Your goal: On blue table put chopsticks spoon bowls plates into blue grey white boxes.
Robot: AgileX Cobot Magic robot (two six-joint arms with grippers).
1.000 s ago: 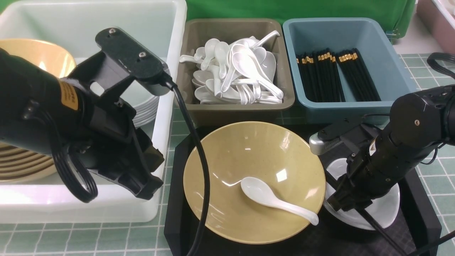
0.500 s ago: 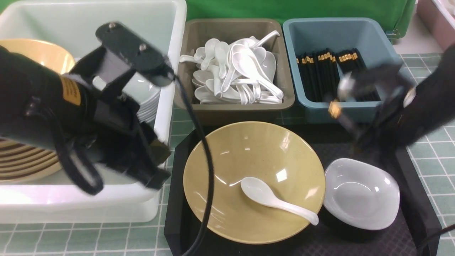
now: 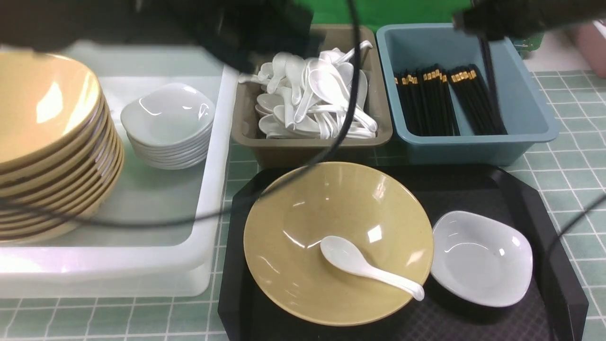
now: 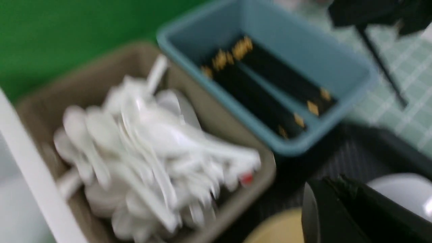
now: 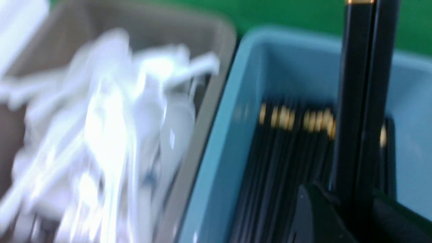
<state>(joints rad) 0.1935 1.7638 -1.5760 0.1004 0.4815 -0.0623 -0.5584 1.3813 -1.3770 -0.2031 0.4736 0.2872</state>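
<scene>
Right gripper [image 5: 351, 209]: raised over the far right of the scene, clamped on a pair of black chopsticks.
Held chopsticks [image 5: 366, 84]: side by side, gold-banded end pointing away from the fingers, over the blue box.
Left gripper [image 4: 344, 209]: raised over the far middle, above the grey box. Only a dark blurred part shows, but its fingers are together, holding nothing.
Blue box [image 3: 473, 151]: far right, with rows of stored chopsticks [image 3: 440, 104] lying flat inside.
Grey box [image 3: 307, 151]: far middle, between the white and blue boxes, holding a heap of white spoons [image 3: 317, 94].
White box [image 3: 118, 265]: left side, with a stack of yellow bowls [image 3: 42, 123] at its left and a stack of white dishes [image 3: 168, 118] just beside it.
Black tray [image 3: 473, 189]: near middle and right, on the table [image 3: 577, 189].
Yellow bowl [image 3: 331, 199]: on the tray's left part.
Spoon [image 3: 360, 265]: lying in the yellow bowl, handle toward the near right rim.
Small white dish [image 3: 480, 258]: on the tray, just right of the yellow bowl.
</scene>
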